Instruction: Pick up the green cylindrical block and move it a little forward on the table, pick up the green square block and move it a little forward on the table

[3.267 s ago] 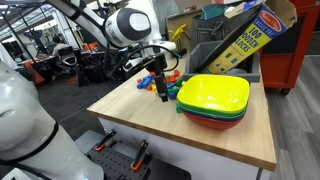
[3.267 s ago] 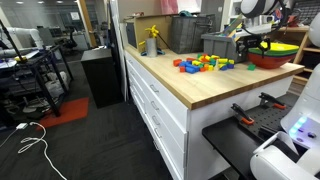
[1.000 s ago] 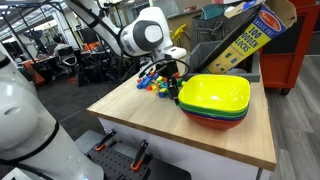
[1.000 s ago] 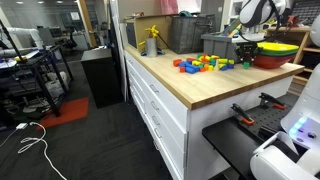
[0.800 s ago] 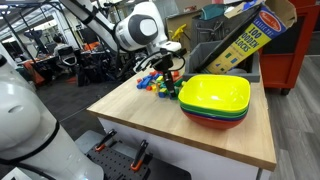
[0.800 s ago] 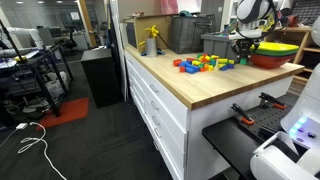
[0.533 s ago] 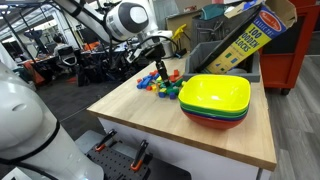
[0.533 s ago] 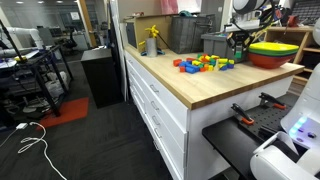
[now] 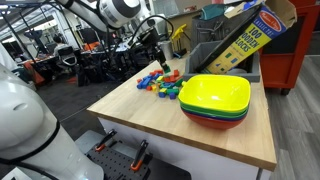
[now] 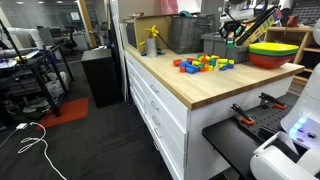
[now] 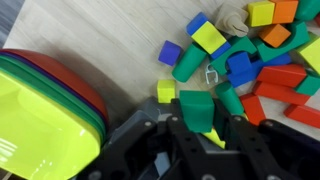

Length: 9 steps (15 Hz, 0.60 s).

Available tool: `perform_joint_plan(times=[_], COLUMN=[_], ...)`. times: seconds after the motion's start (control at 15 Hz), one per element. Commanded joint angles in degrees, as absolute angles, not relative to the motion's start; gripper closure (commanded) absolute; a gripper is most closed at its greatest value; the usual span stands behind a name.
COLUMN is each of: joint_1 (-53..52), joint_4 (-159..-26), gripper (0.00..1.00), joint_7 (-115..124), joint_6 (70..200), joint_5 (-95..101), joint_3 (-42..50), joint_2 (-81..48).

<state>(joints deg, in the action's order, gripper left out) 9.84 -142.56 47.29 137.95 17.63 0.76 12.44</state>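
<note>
The heap of painted wooden blocks (image 11: 250,60) lies on the pale wood bench (image 9: 150,120), just beside the stack of nested plastic bowls (image 11: 40,110). The bowls are smooth and glossy, with rounded corners. The top one is yellow-green, and green, purple and red rims show under it. In an exterior view a grey plastic bin (image 10: 215,45) stands behind the heap. In an exterior view a yellow printed cardboard box (image 9: 250,38) leans behind the bowls.

The heap holds well over a dozen blocks: cubes, bars and cylinders in blue, yellow, orange, red and green, all with matte faces. A green cylindrical block (image 11: 188,66) lies on its side at the heap's edge nearest the bowls. One small yellow cube (image 11: 166,90) sits apart from the heap, between it and the bowls, and one blue-violet cube (image 11: 170,52) also lies loose there.

The black tool (image 11: 205,128) is clamped on the green square block (image 11: 197,106), one finger against each side. In both exterior views the arm is raised, with the tool (image 9: 155,48) well above the bench and over the heap, so the block hangs clear of the other pieces. Nothing stands between the tool and the blocks below.
</note>
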Motion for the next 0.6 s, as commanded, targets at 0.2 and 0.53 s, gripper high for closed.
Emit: perform_joint_plan(times=[0.2,0.53], joint_1=[8.5,7.7], joint_4=[-134.7,-130.6], gripper=[0.91,0.91], joint_7=[43.1,42.4], joint_6=[138.6,140.0], joint_5=[18.4,21.4], joint_3=[0.5,2.1], joint_2=[4.1,-2.4])
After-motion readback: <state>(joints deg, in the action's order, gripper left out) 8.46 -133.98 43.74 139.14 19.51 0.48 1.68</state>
